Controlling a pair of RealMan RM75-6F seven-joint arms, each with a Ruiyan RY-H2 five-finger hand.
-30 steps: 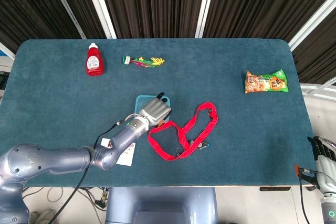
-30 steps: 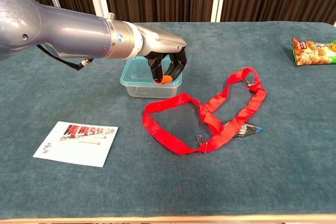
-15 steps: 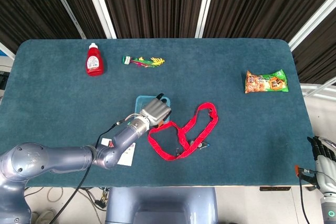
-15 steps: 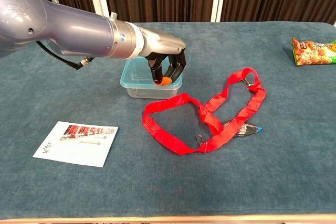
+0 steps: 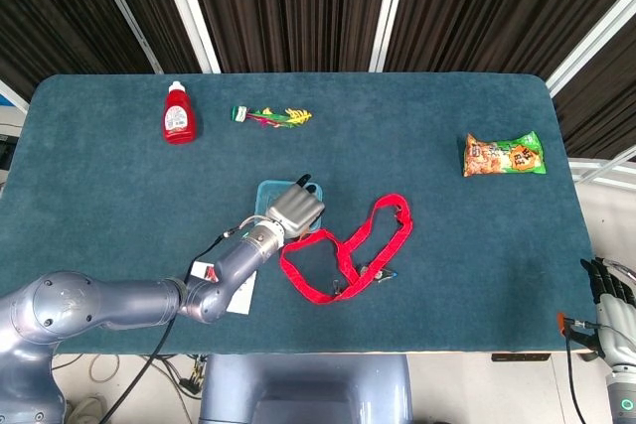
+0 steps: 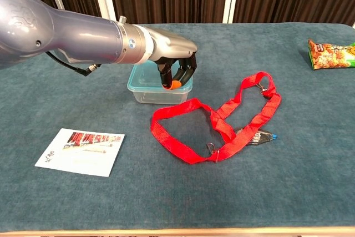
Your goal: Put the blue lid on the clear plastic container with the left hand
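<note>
The clear plastic container (image 6: pixel 145 95) stands mid-table, left of centre, with the blue lid (image 6: pixel 144 74) lying on top of it. My left hand (image 6: pixel 176 62) arches over the lid's right end, its fingers (image 6: pixel 190 70) curled down and the orange-tipped thumb at the front rim, gripping the lid there. From the head view the left hand (image 5: pixel 294 209) covers most of the container (image 5: pixel 266 191). My right hand (image 5: pixel 611 297) hangs off the table's near right corner, holding nothing.
A red lanyard (image 6: pixel 222 117) with a clip lies just right of the container. A printed card (image 6: pixel 80 151) lies near the front left. At the back are a ketchup bottle (image 5: pixel 179 114) and a green-yellow packet (image 5: pixel 270 116); a snack bag (image 5: pixel 504 155) is far right.
Almost nothing differs: the left hand stays on the lid's right end, and only the forearm shifts slightly. The right hand has not moved.
</note>
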